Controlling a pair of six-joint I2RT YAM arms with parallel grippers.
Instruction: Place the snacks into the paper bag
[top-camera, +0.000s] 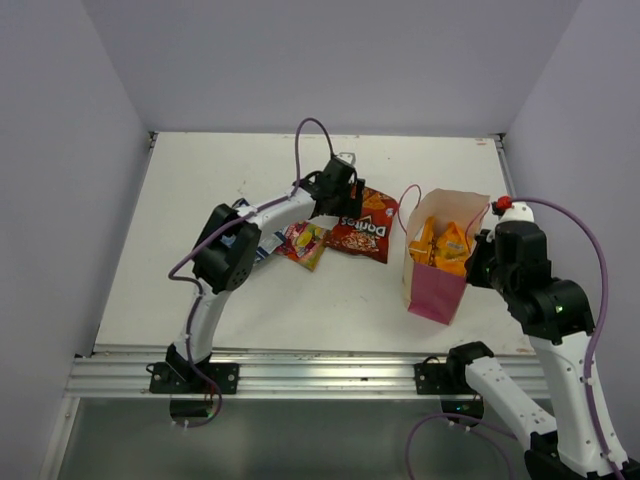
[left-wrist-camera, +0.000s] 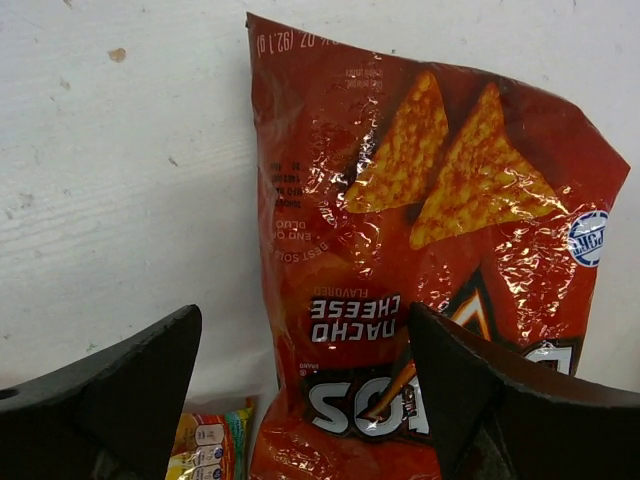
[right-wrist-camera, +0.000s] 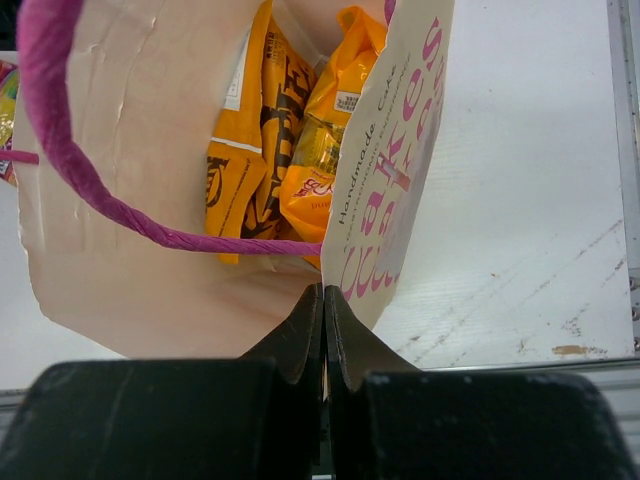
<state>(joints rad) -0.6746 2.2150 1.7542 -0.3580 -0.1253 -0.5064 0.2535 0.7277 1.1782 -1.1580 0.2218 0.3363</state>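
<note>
From my screens, the left arm (top-camera: 285, 208) and the right arm (top-camera: 565, 375) are both glossy white rounded links joined by chunky black joint housings. Each is bolted to a flat black base plate (top-camera: 165, 378) and trails a thin purple cable (top-camera: 312, 122). The right arm also carries a small red knob (top-camera: 503, 203) near its wrist and a tiny green light (top-camera: 560, 308) on one black joint. The left gripper (left-wrist-camera: 302, 312) has two matte black wedge-shaped fingers (left-wrist-camera: 120, 390) with broad flat faces, and the right gripper (right-wrist-camera: 323, 290) has the same black fingers, tapering to thin tips from a blocky black body.
</note>
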